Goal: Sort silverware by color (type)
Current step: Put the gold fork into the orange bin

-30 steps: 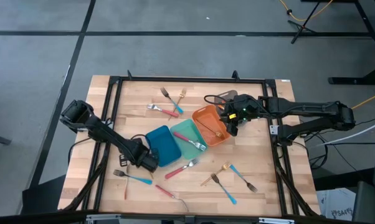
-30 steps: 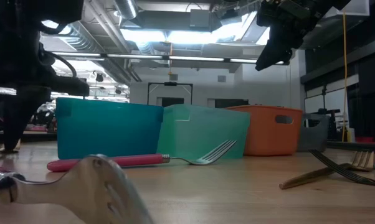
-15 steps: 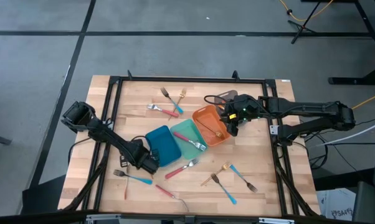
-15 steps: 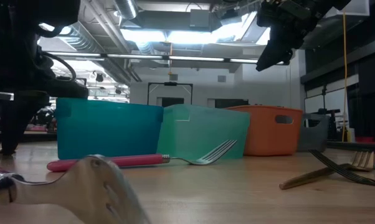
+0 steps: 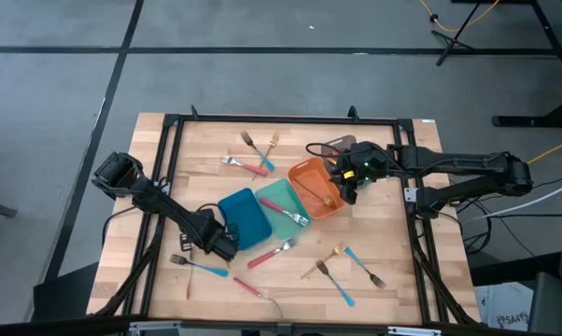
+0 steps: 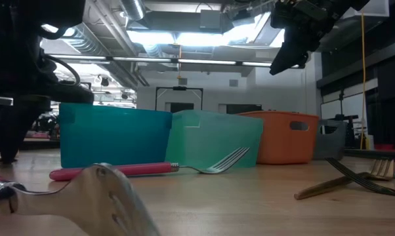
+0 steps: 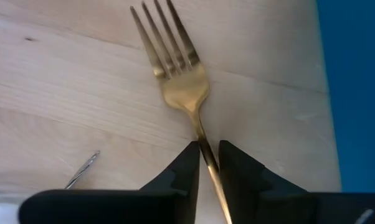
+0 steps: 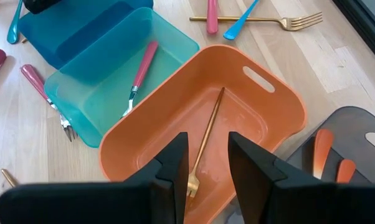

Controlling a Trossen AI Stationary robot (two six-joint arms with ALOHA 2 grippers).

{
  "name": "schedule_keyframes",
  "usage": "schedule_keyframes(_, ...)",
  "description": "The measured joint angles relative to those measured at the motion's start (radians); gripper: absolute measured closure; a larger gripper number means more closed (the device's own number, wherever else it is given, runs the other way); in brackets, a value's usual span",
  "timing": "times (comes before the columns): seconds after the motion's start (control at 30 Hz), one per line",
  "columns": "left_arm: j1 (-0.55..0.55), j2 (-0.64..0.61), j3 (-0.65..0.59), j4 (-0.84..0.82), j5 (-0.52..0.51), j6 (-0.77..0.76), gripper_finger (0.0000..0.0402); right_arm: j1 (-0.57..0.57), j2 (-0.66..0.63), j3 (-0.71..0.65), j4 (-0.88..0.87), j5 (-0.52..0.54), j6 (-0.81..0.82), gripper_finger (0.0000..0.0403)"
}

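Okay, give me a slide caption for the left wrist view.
Left claw straddling the neck of a gold fork lying on the wooden table beside the blue tray.

The wooden table (image 5: 393, 233) carries blue (image 5: 245, 219), teal (image 5: 279, 207) and orange trays (image 5: 316, 187) mid-frame, a grey tray (image 5: 337, 145) upper right, forks (image 5: 255, 157) scattered around.
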Motion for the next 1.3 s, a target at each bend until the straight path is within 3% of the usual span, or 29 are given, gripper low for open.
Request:
schedule_keyframes(0.3,0.0,0.001,0.0,-0.006,-0.007,-0.001,0.0388,0.0,0.0,0.0,0.0,0.0,0.0,0.0299)
schedule_keyframes(0.87,-0.005,-0.108,-0.005,-0.158,-0.083,0.007,0.0392,0.0,0.0,0.0,0.0,-0.001,0.0,0.0299)
schedule_keyframes(1.1,-0.005,-0.224,-0.003,-0.252,-0.177,0.032,0.0392,0.0,0.0,0.0,0.001,0.0,0.0,0.0299)
schedule_keyframes(1.3,0.008,-0.378,-0.003,-0.318,-0.321,0.169,0.0392,0.0,0.0,0.0,0.001,-0.001,0.0,0.0299)
